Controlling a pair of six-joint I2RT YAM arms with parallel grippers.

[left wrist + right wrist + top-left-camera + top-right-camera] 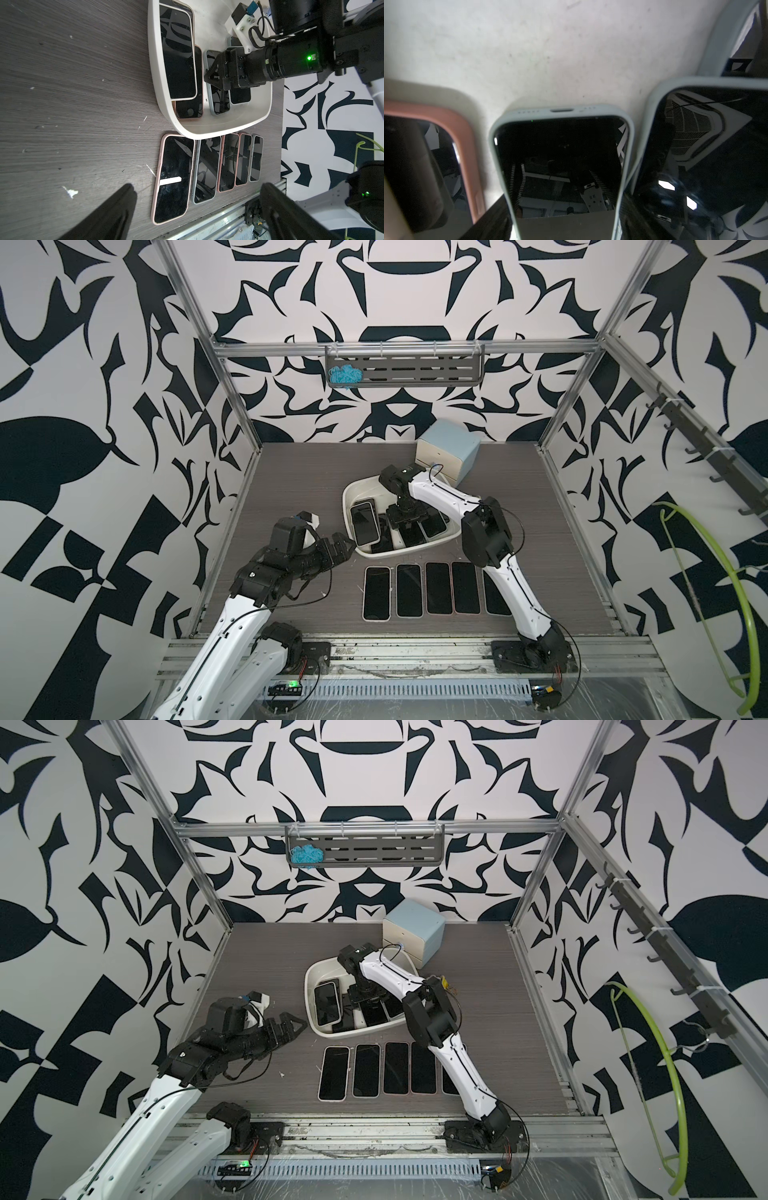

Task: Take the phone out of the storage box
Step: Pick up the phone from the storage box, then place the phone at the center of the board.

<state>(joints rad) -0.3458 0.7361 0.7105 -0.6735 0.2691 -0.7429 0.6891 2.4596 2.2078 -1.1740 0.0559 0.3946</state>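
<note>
Your right gripper (404, 526) was down inside the storage box (361, 486), which sat mid-table (291, 472), just beyond the row of five phones (439, 588) laid face-up along the near edge. Its fingers (488, 224) straddled the long sides of a pale-blue-cased phone (560, 155) lying face-up on the box floor. They were right at the case, but you couldn't tell whether the pads were clamping it. A pink-cased phone (465, 133) lay just left of it, another pale-blue one (716, 145) just right, and a bigger cream-cased phone (365, 522) lay at the box's left. Your left gripper (343, 548) hung spread wide just left of the box's near corner. The small two-drawer cabinet (446, 448) stood just behind the box, far right.
</note>
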